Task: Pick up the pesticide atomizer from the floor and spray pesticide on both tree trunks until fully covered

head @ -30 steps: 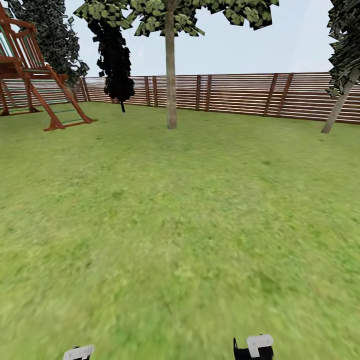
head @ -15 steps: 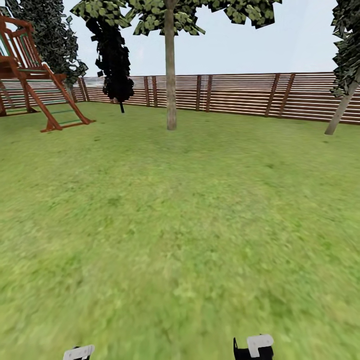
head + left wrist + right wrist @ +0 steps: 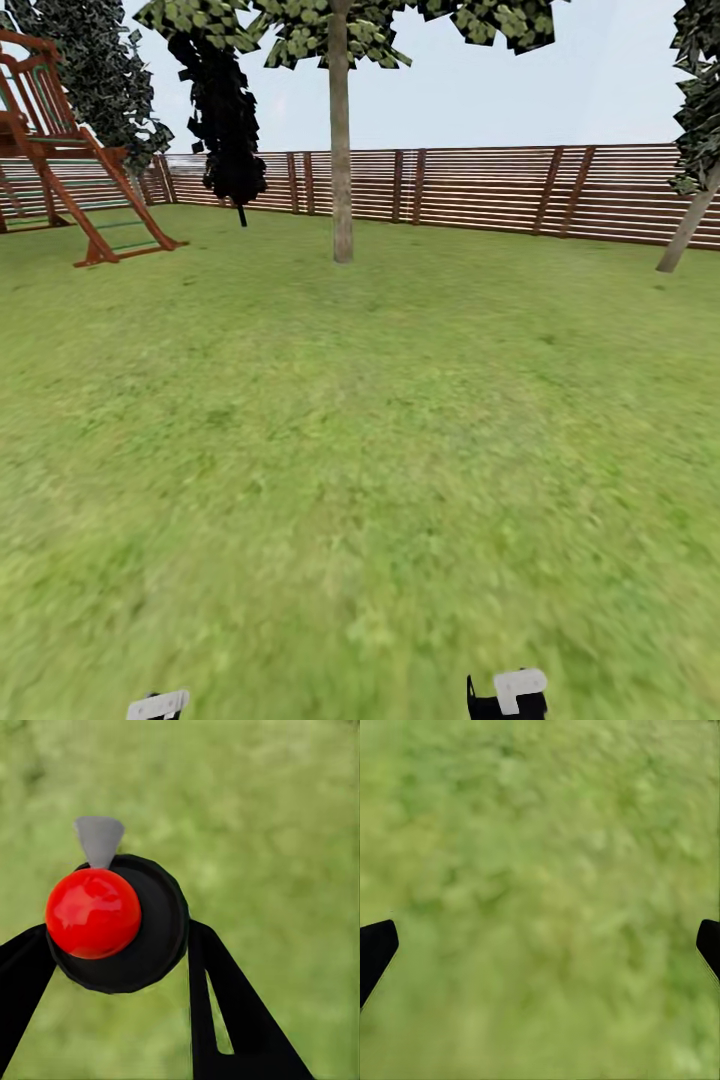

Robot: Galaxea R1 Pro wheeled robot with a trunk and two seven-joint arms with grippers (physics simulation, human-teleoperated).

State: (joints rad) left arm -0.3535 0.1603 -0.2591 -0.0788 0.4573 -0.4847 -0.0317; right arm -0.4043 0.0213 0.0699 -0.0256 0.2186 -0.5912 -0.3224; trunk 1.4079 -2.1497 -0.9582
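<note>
Gripping the pesticide atomizer [image 3: 112,922] above the lawn [image 3: 360,450], the left end effector [image 3: 120,952] leaves its body showing; right end effector [image 3: 540,945] spread, fingertips in view. Tree trunk [image 3: 341,150] before the fence [image 3: 480,190].

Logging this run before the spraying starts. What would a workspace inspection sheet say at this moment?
Surface: green lawn, no paving in sight.
Job's things: pesticide atomizer between the fingers of the left tool, red top toward the camera; tree trunk ahead, a second leaning trunk at far right.
Clutter: nothing seen.
Grippers: left tool shut on the atomizer; right tool open, empty over grass.
Cables: nothing seen.
Surroundings: slatted wooden fence, wooden play frame, dark conifer.
</note>
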